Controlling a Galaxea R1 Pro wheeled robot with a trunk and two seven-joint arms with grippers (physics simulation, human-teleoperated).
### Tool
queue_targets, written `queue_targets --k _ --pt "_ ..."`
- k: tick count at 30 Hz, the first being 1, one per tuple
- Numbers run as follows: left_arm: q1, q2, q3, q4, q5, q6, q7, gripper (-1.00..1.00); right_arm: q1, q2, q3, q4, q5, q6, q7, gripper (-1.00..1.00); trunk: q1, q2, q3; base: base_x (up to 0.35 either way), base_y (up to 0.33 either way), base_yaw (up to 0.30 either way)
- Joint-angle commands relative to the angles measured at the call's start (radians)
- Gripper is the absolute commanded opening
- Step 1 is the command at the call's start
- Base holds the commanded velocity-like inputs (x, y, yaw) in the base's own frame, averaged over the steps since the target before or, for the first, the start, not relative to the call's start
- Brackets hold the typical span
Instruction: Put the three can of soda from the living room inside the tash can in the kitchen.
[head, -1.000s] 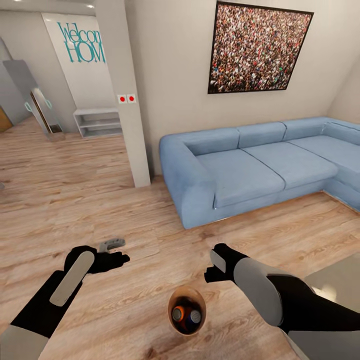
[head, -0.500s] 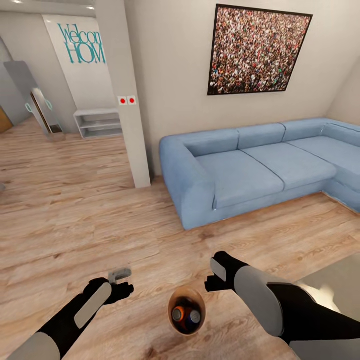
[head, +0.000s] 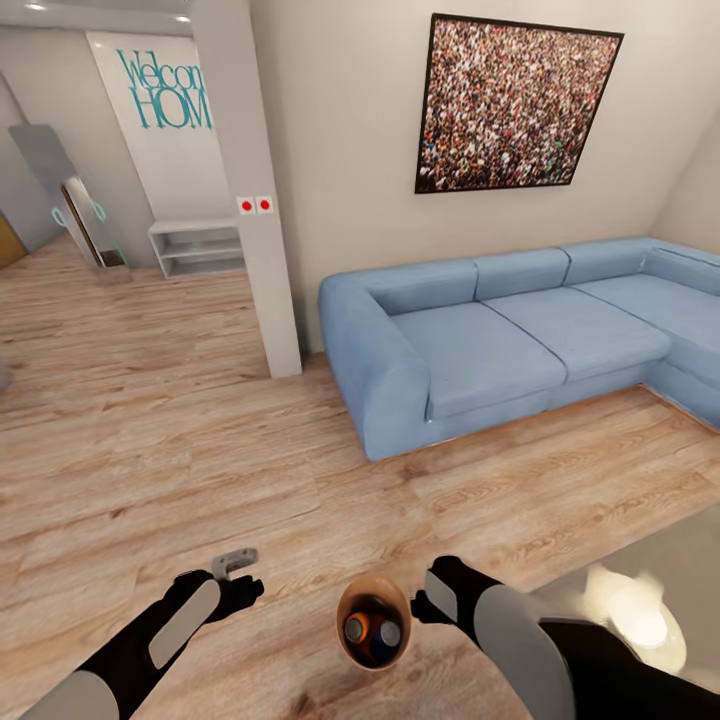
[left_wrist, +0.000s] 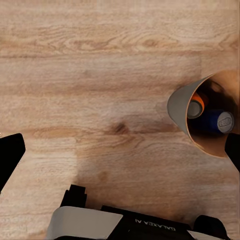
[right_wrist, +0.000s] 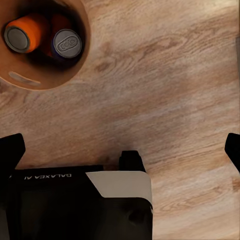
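Note:
The tash can (head: 343, 607), a small round bin with a brown inside, stands on the wood floor just in front of me. An orange can of soda (head: 356, 628) and a blue one (head: 390, 633) stand in it, silvery tops up; the rest of its inside is in shadow. My left gripper (head: 232, 580) hangs open to the bin's left, apart from it. My right gripper (head: 425, 603) is open close to the bin's right rim. The left wrist view shows the bin (left_wrist: 177, 102) with the orange can (left_wrist: 196, 106) and blue can (left_wrist: 220, 121). The right wrist view shows the bin (right_wrist: 30, 82), orange can (right_wrist: 22, 32) and blue can (right_wrist: 65, 44).
This is the living room: a long light-blue corner sofa (head: 480, 340) ahead right under a framed crowd picture (head: 515, 100). A white pillar (head: 250, 200) stands ahead left, with open floor and a white shelf (head: 195, 245) beyond. A glass tabletop (head: 640, 610) lies at my right.
Both arms have drawn back and down toward me, the right hand ending nearer the bin. The view has tilted slightly, and a lamp glare now shows on the glass table.

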Motion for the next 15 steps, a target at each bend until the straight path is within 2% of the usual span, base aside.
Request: queue_targets --k 1,6,15 --pt "0.000 0.000 -0.006 0.005 0.000 -0.011 0.000 1.00 0.005 -0.001 0.000 0.000 0.000 -0.008 0.000 1.00 -0.004 0.007 0.003 0.000 0.000 0.000" --pt "0.000 -0.001 -0.047 0.046 0.000 -0.044 -0.001 1.00 0.030 -0.004 0.001 0.000 0.000 -0.037 0.001 1.00 -0.023 0.042 0.019 0.000 0.000 0.000" --pt "0.000 -0.011 -0.077 0.096 0.000 -0.085 -0.001 1.00 0.065 -0.012 0.003 0.000 0.002 -0.098 0.001 1.00 -0.058 0.105 0.047 0.000 0.000 0.000"
